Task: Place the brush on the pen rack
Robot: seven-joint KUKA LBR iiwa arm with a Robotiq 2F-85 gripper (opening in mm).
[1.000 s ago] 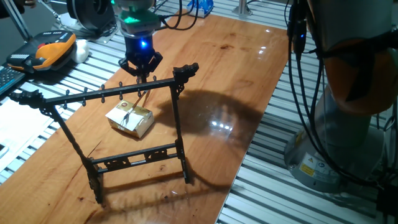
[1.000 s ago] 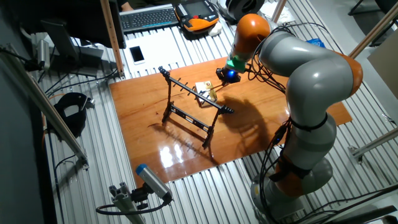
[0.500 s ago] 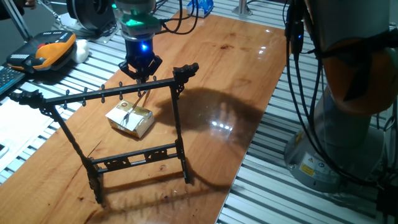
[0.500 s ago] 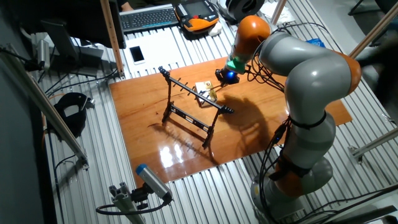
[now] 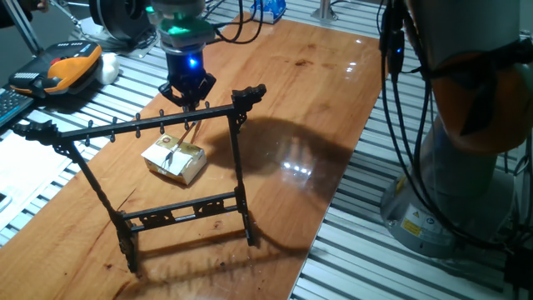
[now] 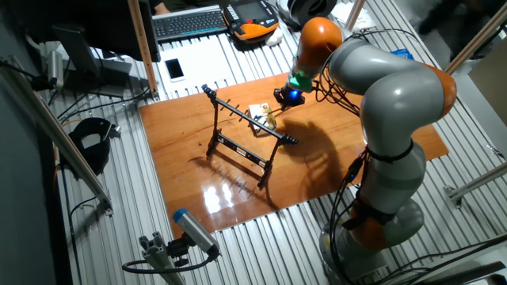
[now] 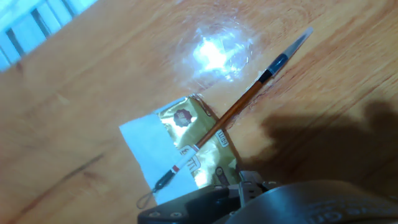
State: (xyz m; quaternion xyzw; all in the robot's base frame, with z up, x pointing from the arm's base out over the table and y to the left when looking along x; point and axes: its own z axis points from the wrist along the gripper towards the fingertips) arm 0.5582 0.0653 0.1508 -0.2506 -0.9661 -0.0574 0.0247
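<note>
We see the brush (image 7: 231, 113) lying propped on the small box (image 7: 186, 149), its looped end over the box top and its tip reaching down toward the bench (image 7: 74, 112). That prop lifts the handle off the wood, which we judge is there to give the claw room to close around so thin a stick.

The claw (image 5: 188, 90) hangs just behind the rack (image 5: 150, 127), above the box (image 5: 175, 160) and the brush (image 5: 186, 133), near the top bar. In the fixed views its fingers are dark and small; in the hand view only the underside of the hand shows at the bottom edge. The claw is pressed together. Nothing appears to be held in it, since the brush rests on the box.

The rack (image 6: 245, 131) stands upright mid-bench on its 2 legs, hooks along the top bar bare as far as we can see. The task looks unstarted: the brush must be gripped, lifted and its loop brought to 1 hook. We judge the loop small and the hooks fine, so alignment will be the hard part.
</note>
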